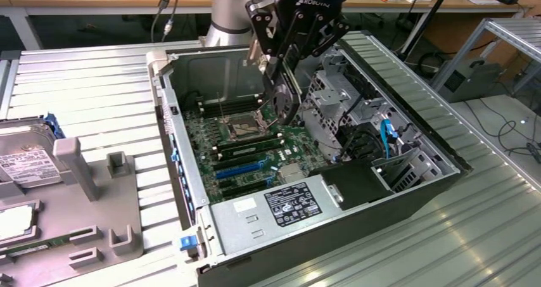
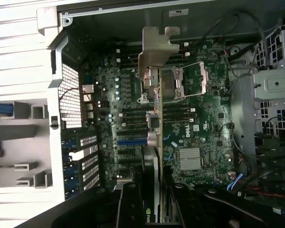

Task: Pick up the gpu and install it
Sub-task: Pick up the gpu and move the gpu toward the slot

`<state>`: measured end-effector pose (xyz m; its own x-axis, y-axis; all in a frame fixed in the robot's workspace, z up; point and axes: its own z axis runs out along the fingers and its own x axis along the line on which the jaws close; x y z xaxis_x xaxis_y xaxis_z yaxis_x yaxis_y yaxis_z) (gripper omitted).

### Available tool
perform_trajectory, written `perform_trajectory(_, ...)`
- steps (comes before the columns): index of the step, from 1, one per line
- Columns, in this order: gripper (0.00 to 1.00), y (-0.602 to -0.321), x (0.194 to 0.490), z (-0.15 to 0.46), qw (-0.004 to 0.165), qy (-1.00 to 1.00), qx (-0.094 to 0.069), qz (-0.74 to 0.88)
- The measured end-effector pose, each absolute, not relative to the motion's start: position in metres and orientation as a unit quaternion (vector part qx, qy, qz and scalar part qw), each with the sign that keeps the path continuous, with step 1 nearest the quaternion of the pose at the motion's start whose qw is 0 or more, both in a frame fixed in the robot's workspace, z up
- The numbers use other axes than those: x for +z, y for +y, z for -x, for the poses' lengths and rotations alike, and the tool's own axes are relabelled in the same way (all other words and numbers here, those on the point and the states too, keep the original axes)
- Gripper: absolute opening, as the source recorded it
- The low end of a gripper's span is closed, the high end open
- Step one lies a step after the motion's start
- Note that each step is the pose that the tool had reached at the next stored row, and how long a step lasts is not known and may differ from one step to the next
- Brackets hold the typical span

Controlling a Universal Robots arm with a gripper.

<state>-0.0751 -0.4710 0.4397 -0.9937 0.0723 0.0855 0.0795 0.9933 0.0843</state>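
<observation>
Ribbed metal benching (image 1: 85,97) carries the work, and on it lies one open computer case (image 1: 363,227), directly beneath the gripper. Inside, straight below the fingers, sits one green motherboard (image 2: 204,123). One silver power supply (image 1: 287,204) with a black label sits well off from the gripper at the case's end.

One gripper (image 1: 279,62) hangs over the opening, its two fingers clamped on either face of the one gpu (image 2: 154,137). The card stands on edge and points away from the gripper, with its one silver bracket (image 2: 156,52) at the far end, out towards the case's plain wall. It hovers above the board and does not appear to touch it.

Smaller still, under the far half of the card lies one CPU socket (image 2: 180,83), and just to one side of the card's line shows one blue slot (image 2: 132,141).

The pick-up looks done, and the install is in hand at the aligning stage. Seating would call for the card's lower edge to be square over its slot, the bracket to meet the rear opening, and a straight, even press down.
</observation>
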Motion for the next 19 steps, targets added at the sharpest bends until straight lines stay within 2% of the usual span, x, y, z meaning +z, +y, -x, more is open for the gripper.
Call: perform_trajectory(19, 0.27, -0.448, 0.435, 0.029, 0.045, -0.997, -0.044, 0.036)
